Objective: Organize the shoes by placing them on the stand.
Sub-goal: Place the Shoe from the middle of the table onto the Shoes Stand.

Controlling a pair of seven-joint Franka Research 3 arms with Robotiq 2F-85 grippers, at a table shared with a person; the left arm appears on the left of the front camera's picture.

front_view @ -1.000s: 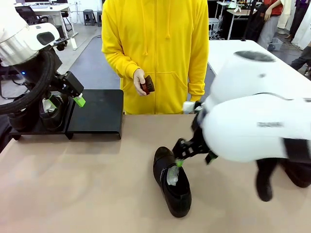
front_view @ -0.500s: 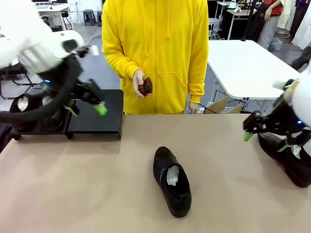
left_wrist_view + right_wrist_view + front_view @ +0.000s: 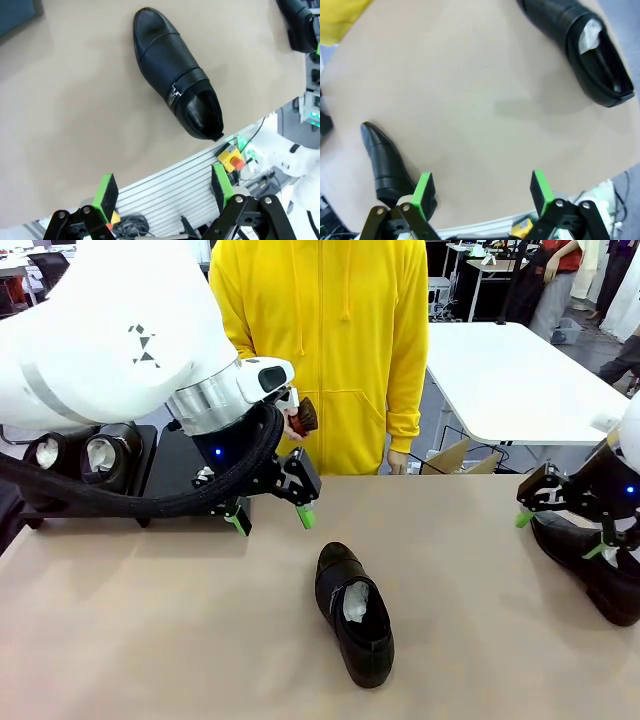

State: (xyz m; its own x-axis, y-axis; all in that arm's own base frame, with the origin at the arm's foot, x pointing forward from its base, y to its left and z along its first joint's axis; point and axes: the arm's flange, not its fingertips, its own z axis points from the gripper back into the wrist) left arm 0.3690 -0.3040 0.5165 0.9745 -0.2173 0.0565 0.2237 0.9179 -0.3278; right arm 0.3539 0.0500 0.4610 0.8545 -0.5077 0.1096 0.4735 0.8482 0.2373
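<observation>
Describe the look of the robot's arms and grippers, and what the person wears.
The left arm is glossy white with rounded shells, a small triangle mark and a black ribbed cable. The left gripper and right gripper are black with green pads. The person wears a yellow zip hoodie.

No legible text, small dark triangle emblem [image 3: 145, 345] on left arm [image 3: 90, 360], white casing

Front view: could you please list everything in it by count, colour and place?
Tabletop: one, beige; foreground.
Low matte shoe stand: one, black; far left.
Black low-cut shoes, white paper stuffing: four, black; two on stand, one central, one at right edge.
Brush-like object: one, dark brown; before person's waist.
Person: one, yellow hoodie; far side.
Left gripper: one, black, green pads, open; beside stand.
Right gripper: one, same, open; by right-edge shoe.
</observation>
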